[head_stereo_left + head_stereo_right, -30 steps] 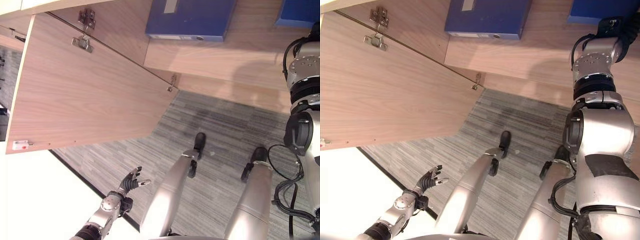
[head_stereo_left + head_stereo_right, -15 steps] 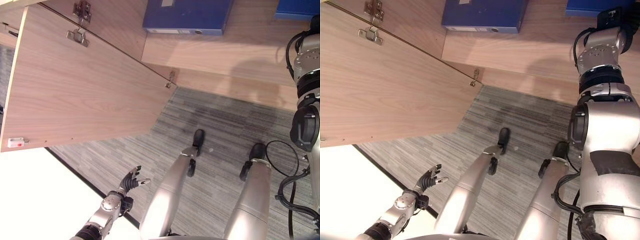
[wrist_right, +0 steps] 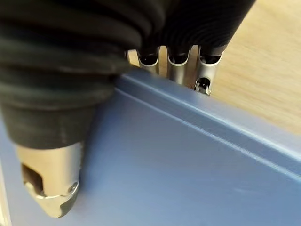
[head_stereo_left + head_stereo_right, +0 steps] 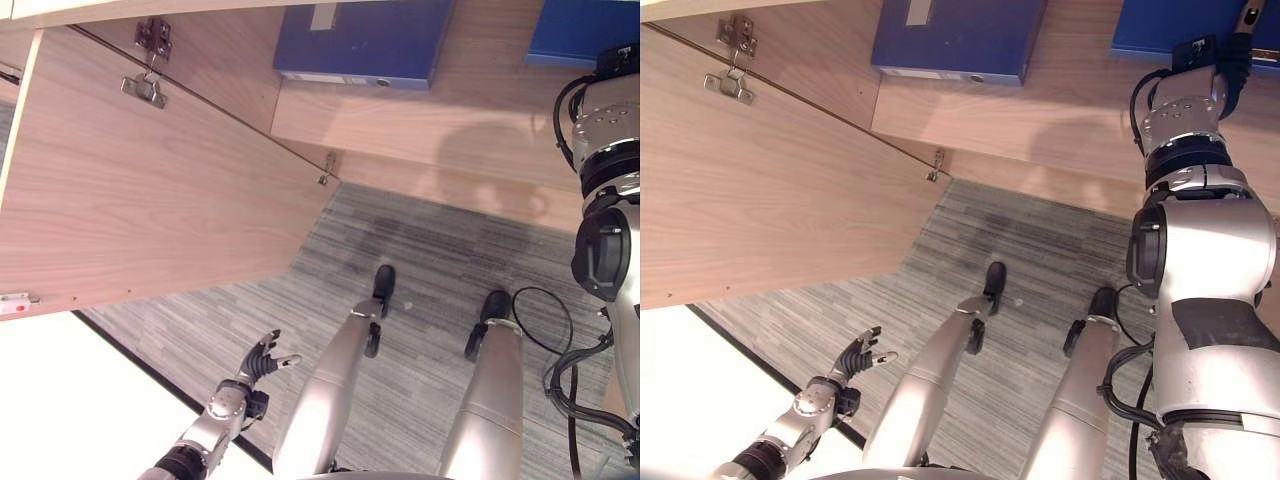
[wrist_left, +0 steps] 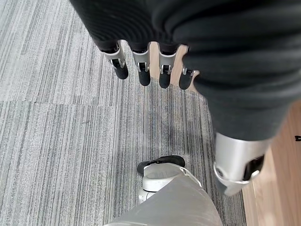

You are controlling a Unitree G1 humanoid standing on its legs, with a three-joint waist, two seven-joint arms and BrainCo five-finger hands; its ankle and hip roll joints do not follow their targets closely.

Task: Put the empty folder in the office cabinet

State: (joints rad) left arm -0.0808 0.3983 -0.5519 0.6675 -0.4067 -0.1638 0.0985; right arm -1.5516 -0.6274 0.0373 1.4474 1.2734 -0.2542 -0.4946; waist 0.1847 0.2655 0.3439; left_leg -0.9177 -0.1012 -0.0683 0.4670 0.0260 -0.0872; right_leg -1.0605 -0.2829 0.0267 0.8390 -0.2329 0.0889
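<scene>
Right hand (image 3: 51, 188): fingers (image 3: 203, 81) drop behind the far edge of a blue folder (image 3: 188, 179), tips hidden; thumb lies on its near face. Whether the fingers curl round that edge, cannot tell. In the right eye view this folder (image 4: 1190, 25) is cut off by the top edge. A second blue folder (image 4: 360, 40), well apart on the cabinet shelf (image 4: 480, 110), is cut off likewise. Open cabinet door (image 4: 140, 200): left side out of frame.

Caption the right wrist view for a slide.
Right hand rests open against a blue folder, thumb on its face, fingers behind its edge, light wood behind.
</scene>
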